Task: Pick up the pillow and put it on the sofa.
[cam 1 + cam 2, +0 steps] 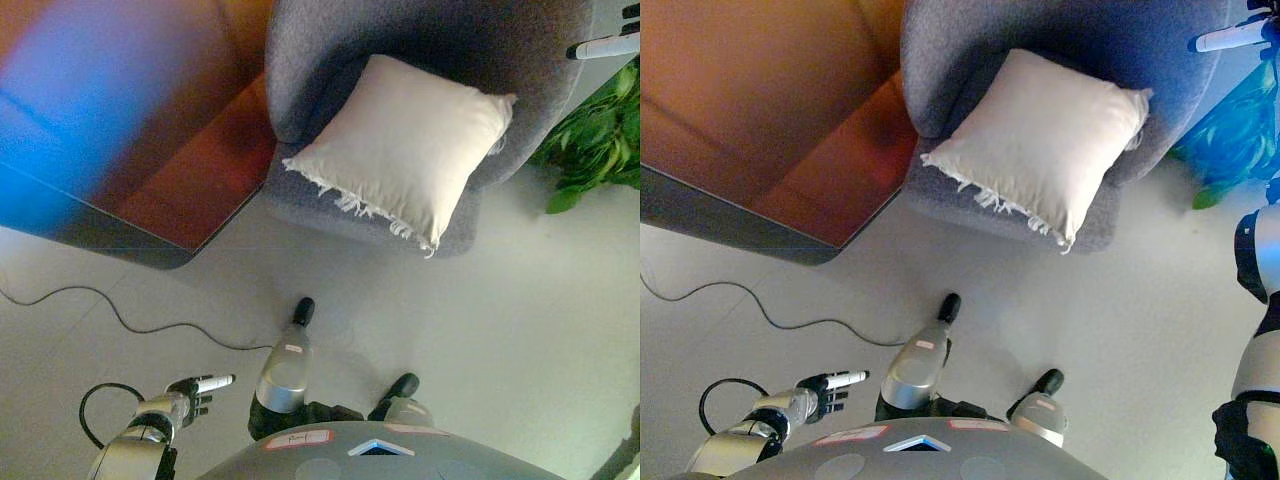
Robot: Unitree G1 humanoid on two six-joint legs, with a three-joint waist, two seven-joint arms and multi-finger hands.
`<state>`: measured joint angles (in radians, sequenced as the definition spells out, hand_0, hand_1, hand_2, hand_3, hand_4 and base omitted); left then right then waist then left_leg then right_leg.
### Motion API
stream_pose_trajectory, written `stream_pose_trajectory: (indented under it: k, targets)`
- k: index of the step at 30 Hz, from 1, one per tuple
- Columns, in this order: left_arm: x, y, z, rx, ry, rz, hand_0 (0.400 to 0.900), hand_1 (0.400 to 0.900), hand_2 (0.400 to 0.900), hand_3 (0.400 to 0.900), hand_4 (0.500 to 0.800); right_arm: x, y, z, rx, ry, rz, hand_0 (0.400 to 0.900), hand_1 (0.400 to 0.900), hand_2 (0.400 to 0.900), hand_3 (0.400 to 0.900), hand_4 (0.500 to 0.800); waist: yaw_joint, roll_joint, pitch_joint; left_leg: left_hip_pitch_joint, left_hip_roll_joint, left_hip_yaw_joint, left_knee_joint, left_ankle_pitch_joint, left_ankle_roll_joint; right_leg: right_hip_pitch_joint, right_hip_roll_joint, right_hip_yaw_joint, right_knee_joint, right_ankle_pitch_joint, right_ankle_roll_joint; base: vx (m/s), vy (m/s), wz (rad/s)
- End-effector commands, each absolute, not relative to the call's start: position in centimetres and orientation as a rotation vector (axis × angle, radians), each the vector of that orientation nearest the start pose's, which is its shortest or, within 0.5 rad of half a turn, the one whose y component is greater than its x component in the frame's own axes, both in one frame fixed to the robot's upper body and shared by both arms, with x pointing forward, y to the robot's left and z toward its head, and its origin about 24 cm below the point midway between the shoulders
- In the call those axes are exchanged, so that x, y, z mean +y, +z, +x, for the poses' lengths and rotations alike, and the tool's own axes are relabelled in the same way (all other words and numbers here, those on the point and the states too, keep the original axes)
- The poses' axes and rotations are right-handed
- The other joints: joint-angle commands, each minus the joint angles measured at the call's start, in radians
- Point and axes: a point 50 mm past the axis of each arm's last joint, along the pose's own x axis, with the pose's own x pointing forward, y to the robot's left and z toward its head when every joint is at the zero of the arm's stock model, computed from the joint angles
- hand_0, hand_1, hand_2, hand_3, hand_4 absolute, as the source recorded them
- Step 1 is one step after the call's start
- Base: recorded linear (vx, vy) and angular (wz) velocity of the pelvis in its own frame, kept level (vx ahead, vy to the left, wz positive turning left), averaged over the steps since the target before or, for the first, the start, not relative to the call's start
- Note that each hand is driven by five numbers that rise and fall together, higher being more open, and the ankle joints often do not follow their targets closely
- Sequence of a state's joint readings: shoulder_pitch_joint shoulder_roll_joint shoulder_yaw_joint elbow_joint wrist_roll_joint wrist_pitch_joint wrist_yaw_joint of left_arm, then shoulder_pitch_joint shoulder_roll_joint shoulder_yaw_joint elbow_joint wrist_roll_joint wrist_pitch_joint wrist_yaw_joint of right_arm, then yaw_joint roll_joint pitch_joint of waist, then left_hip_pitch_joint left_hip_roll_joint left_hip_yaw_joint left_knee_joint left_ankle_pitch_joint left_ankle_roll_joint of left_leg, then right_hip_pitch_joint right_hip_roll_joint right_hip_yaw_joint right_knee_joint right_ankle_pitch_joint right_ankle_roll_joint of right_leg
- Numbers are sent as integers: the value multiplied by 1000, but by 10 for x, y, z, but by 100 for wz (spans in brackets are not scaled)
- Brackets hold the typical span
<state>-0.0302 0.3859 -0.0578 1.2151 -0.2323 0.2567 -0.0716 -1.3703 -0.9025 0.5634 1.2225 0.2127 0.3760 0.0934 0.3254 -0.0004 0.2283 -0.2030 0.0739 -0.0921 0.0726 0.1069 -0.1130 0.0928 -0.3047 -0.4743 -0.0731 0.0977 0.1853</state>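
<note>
A white square pillow (405,145) with a fringed edge leans on the seat and back of a grey sofa chair (320,60), one corner hanging over the seat's front edge. Nothing touches it. My left hand (195,392) hangs low at the lower left above the floor, far from the pillow, open with its fingers straight and holding nothing. Of my right hand (1238,37) only the edge shows at the top right, beside the sofa's far arm. One white finger points straight out, clear of the pillow.
A reddish-brown piece of furniture with a dark edge (190,175) stands left of the sofa, close against it. A green leafy plant (600,135) sits to the sofa's right. Pale floor (500,320) lies between me and the sofa.
</note>
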Motion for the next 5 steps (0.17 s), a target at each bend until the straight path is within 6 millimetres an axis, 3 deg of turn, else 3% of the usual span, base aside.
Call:
stream_pose_trajectory:
  k: [1, 5]
  targets:
    - [316, -143, 24, 1574, 354, 231, 900, 900, 900, 900, 800, -380, 304, 348, 247, -602, -621, 900, 900, 900, 900, 800, 21, -22, -145, 151, 64, 33, -147, -32, -16, 9, -63, 28, 18, 32, 58, 20, -85, -5]
    - [321, -141, 24, 1566, 389, 229, 900, 900, 900, 900, 800, -415, 261, 325, 391, -637, -548, 900, 900, 900, 900, 800, -1, -37, -168, 175, 68, 49, -156, -39, -13, 27, -52, 31, 11, 28, 57, -17, -76, -9]
